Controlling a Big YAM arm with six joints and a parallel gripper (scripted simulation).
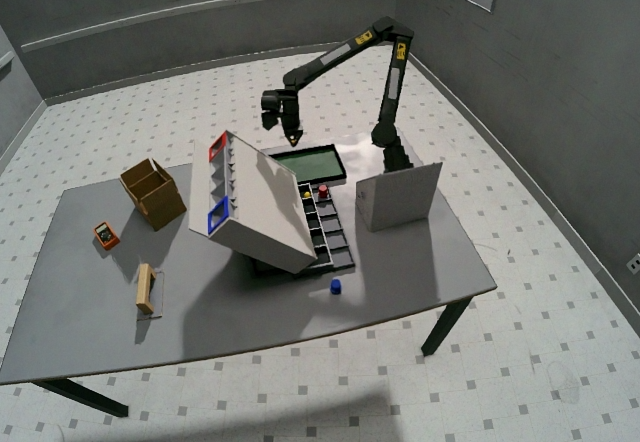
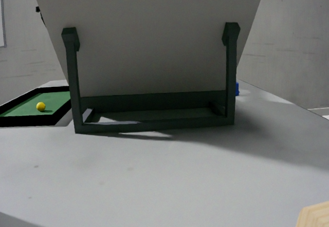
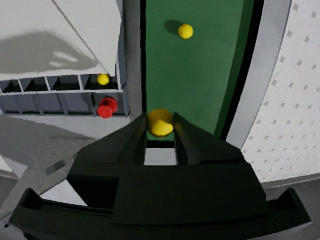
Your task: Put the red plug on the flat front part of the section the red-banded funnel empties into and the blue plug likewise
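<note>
Yellow marble [image 3: 160, 123] sat pinched in the claw [image 1: 293, 142] [image 3: 160, 118] above the green-floored tray [image 1: 340, 162] [image 2: 29, 120] [image 3: 143, 65], likely meant for the blue-banded funnel [image 1: 210, 222], since the red plug [image 1: 323, 191] [image 3: 107, 107] already fronted a marble-holding section while the blue plug [image 1: 335, 286] [image 2: 237, 89] waited on the tabletop [image 1: 413, 292] [image 2: 159, 179].

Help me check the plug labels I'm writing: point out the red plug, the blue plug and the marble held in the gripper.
Red plug [image 1: 323, 190] [image 3: 106, 107]: top and wrist views, its body.
Blue plug [image 1: 335, 286] [image 2: 237, 89]: top and exterior views, its side.
Held marble [image 3: 160, 123]: wrist view, its middle.
</note>
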